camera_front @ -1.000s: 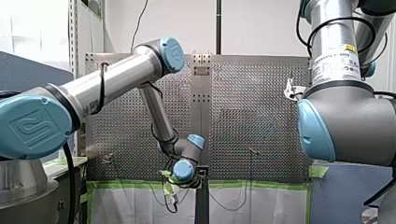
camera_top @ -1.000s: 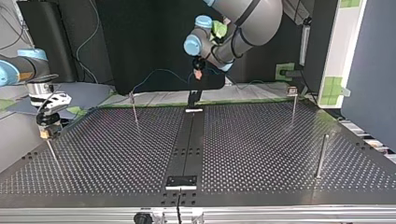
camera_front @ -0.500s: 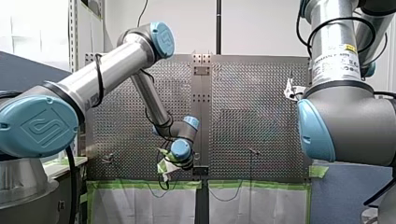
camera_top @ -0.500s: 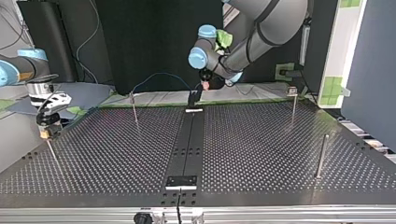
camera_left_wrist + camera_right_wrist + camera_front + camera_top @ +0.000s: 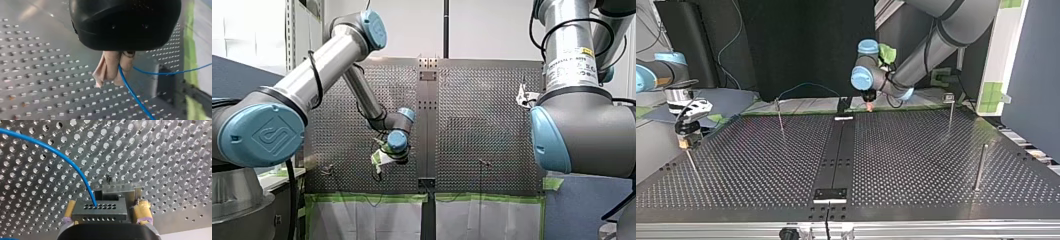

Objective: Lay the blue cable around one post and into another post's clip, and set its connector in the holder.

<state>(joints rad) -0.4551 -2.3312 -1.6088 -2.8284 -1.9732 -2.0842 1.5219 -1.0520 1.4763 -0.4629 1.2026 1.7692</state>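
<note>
My left arm (image 5: pixel 327 55) folds down from a high elbow, and my left tool (image 5: pixel 113 80) pinches the thin blue cable (image 5: pixel 132 93) between soft beige pads (image 5: pixel 107 67) above the perforated metal desk (image 5: pixel 37 75). My yellow-padded right tool (image 5: pixel 107 212) clamps the cable's grey, hole-studded connector (image 5: pixel 98 209).

Shiny metal table (image 5: pixel 162 157), glossy blue cable (image 5: pixel 127 86)

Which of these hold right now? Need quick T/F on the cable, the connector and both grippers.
1. My left gripper pinches the blue cable. True.
2. My right gripper is open and empty. False: it is shut on the connector.
3. The blue cable runs into the connector. True.
4. The connector sits in the holder. True, with my right gripper still around it.
</note>
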